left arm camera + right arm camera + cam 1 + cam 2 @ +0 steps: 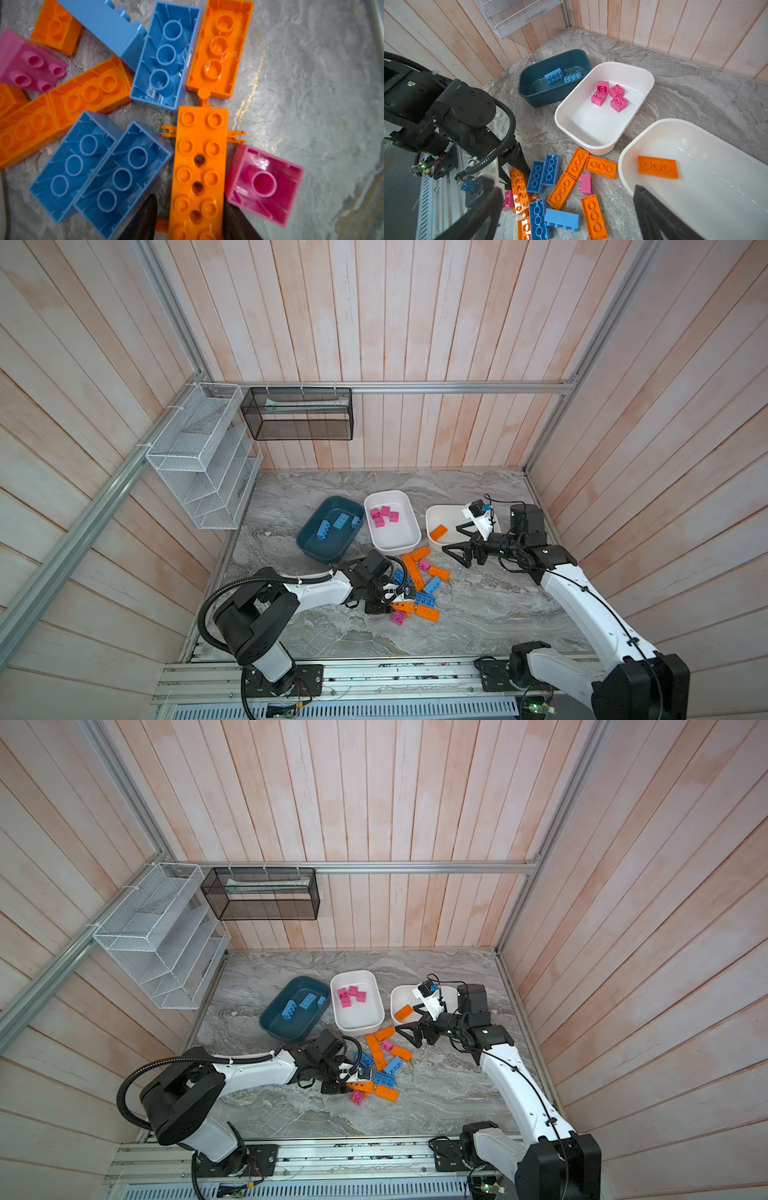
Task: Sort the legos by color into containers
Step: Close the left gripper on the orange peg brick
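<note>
Left wrist view: L claw [190,198] part-spread astride glossy studded long orange bar [199,166], gap one side; R claw [566,188] spread wide.

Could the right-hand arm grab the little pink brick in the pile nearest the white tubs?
Probably yes. The right gripper is open and empty, close to the pink brick, with nothing between them. Orange bricks crowd it, so pinching it cleanly may be tricky.

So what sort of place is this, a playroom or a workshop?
Most likely a robot test booth, not a home: two robot arms bolted to a metal rail, a metal frame lining plank walls, and toy bricks beside sorting tubs.
</note>
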